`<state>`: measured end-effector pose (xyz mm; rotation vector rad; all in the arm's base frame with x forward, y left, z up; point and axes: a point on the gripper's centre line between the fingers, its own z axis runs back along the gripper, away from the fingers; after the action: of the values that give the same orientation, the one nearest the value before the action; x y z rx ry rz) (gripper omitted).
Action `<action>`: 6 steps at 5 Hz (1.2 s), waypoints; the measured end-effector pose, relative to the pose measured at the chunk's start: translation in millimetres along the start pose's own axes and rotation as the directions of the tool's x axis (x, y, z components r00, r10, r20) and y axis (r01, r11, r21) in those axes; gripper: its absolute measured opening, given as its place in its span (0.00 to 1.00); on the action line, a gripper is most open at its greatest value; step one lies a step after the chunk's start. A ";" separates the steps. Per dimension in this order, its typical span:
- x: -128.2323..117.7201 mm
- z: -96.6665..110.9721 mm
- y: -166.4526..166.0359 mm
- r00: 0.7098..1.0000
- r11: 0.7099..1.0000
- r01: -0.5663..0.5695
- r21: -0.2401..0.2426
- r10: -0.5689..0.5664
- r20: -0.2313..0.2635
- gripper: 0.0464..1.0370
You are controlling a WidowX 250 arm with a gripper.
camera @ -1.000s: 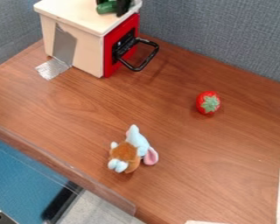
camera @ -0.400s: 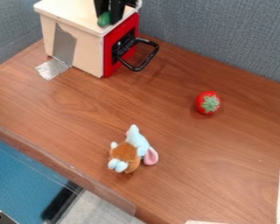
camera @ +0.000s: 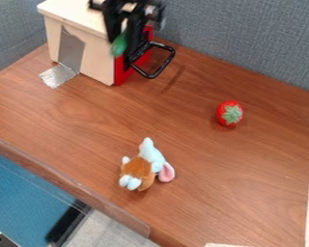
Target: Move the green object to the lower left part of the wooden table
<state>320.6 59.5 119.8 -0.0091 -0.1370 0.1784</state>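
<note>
**Green object pinched at the front corner of the box**

The black gripper hangs down at the front corner of the box, its jaws drawn in on the green object, one on either side. The object's lower end pokes out beneath them; whether it touches the box cannot be told.

It looks smooth and rounded, likely a light toy. Whether it is stiff or soft is hard to say, but breakage seems a small worry. A slick curved skin could roll in the grip, so a firm, even pinch across its middle would serve best, and a gentle lowering should keep it from rolling on release.

The nearest snag is the box itself: its top edge, and the black handle jutting from its red front. Lifting a little before swinging off should spare both. The wooden surface offers workable room out from the box's taped side, short of the raised edging. Setting down too near that edging risks a knock. The plush toy lies farther out from the box and wants a wide berth; the toy strawberry, off beyond the handle side, should not interfere.
</note>
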 end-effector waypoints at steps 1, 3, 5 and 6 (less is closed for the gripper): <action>-40.0 -27.6 13.4 0.999 1.000 -0.030 -0.003 0.030 -0.028 0.29; -61.9 -82.4 31.4 0.998 0.999 -0.016 -0.036 0.018 0.064 0.29; -70.1 -107.5 42.4 1.000 0.999 -0.030 -0.028 0.030 0.001 0.33; -72.4 -92.6 43.0 0.999 0.999 -0.048 -0.016 0.048 -0.006 0.64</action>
<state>255.0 89.3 17.4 -0.0287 -0.1325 0.2252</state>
